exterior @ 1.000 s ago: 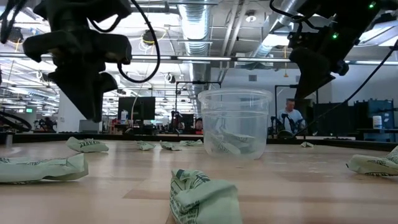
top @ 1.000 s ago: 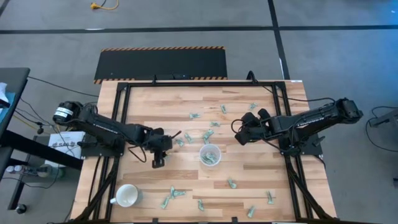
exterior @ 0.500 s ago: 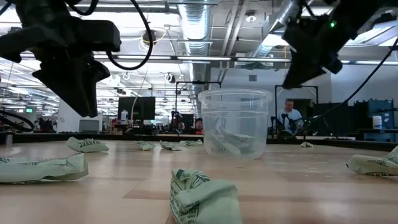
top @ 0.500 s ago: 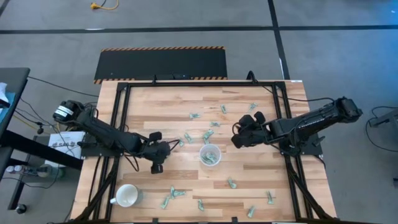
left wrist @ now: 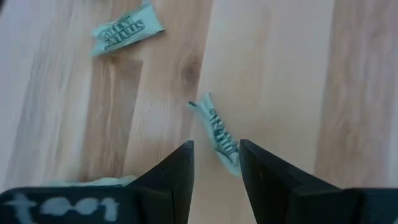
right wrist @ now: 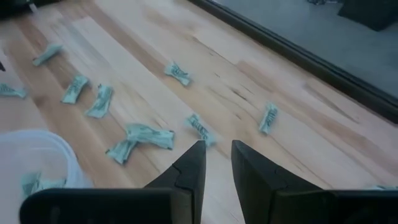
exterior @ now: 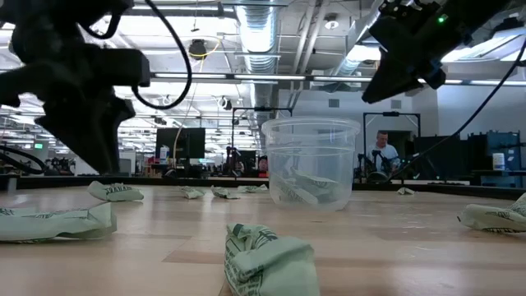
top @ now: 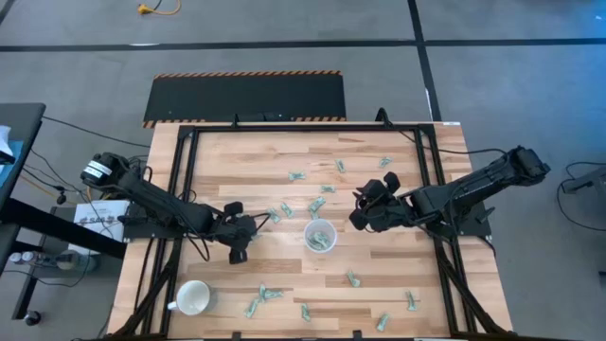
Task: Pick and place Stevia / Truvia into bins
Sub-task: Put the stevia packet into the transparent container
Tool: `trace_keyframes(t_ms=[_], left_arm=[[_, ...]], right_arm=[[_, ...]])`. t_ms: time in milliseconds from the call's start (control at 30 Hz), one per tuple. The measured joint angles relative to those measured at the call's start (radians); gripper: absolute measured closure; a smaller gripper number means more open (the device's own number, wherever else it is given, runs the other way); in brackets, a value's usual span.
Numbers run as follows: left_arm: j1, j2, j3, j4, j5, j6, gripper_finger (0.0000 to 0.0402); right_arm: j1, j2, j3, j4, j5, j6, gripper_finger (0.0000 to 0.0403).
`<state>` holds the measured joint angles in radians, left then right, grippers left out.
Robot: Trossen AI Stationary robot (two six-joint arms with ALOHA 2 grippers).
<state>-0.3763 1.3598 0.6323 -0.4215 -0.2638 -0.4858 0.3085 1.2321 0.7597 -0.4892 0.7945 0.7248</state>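
Note:
Pale green and white Stevia sachets [top: 294, 176] lie scattered flat over the wooden table. The clear plastic cup [top: 320, 236] stands upright at mid-table with a few sachets inside [exterior: 306, 191]. My left gripper [top: 259, 224] is low, left of the cup, and open. One sachet [left wrist: 219, 133] lies on the wood between and just ahead of its fingertips; I cannot tell whether they touch it. My right gripper [top: 357, 212] hovers right of the cup, open and empty, above bare wood.
A white handled mug [top: 193, 298] stands near the table's near left corner. More sachets lie along the near edge [top: 262, 296] and close to the low camera [exterior: 265, 261]. A black frame rail [top: 303, 125] runs round the table. A person [exterior: 383, 151] shows far behind.
My left gripper has sunk lower toward the table beside the cup. My right gripper has moved a little toward the cup, to the table's left and near side. The cup and the sachets have stayed where they were.

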Motion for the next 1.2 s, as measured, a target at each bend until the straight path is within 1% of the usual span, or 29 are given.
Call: trace_keyframes(t_ms=[100, 200, 267, 433, 667, 867, 933, 1067, 1200], left_arm=[[0.0, 0.0, -0.027, 0.042, -0.003, -0.009, 0.0284], [0.0, 0.0, -0.062, 0.105, 0.024, -0.01, 0.0284], [0.0, 0.0, -0.079, 0.136, 0.024, -0.01, 0.0284], [0.001, 0.0, -0.109, 0.156, 0.016, -0.032, 0.0284], [0.001, 0.02, -0.114, 0.182, 0.015, -0.03, 0.0284], [0.0, 0.09, -0.111, 0.234, 0.004, 0.023, 0.0284], [0.0, 0.094, -0.111, 0.236, 0.004, 0.036, 0.0286], [0.0, 0.085, -0.111, 0.241, 0.004, 0.069, 0.031], [0.0, 0.084, -0.112, 0.247, 0.003, 0.082, 0.0353]], right_arm=[[-0.003, 0.0, 0.0, 0.006, 0.0, 0.0, 0.0333], [-0.003, 0.0, 0.0, 0.005, 0.007, 0.0, 0.0333], [-0.003, 0.0, 0.0, 0.004, 0.016, 0.0, 0.0333], [-0.003, 0.0, 0.0, 0.005, 0.019, 0.0, 0.0333], [-0.003, 0.0, 0.0, 0.005, 0.019, 0.0, 0.0333], [-0.003, 0.0, 0.0, 0.004, 0.019, -0.001, 0.0333], [-0.003, 0.0, -0.001, 0.004, 0.025, -0.001, 0.0333], [-0.003, 0.0, -0.001, 0.004, 0.052, -0.003, 0.0333], [-0.003, 0.0, -0.001, 0.005, 0.069, -0.019, 0.0333]])
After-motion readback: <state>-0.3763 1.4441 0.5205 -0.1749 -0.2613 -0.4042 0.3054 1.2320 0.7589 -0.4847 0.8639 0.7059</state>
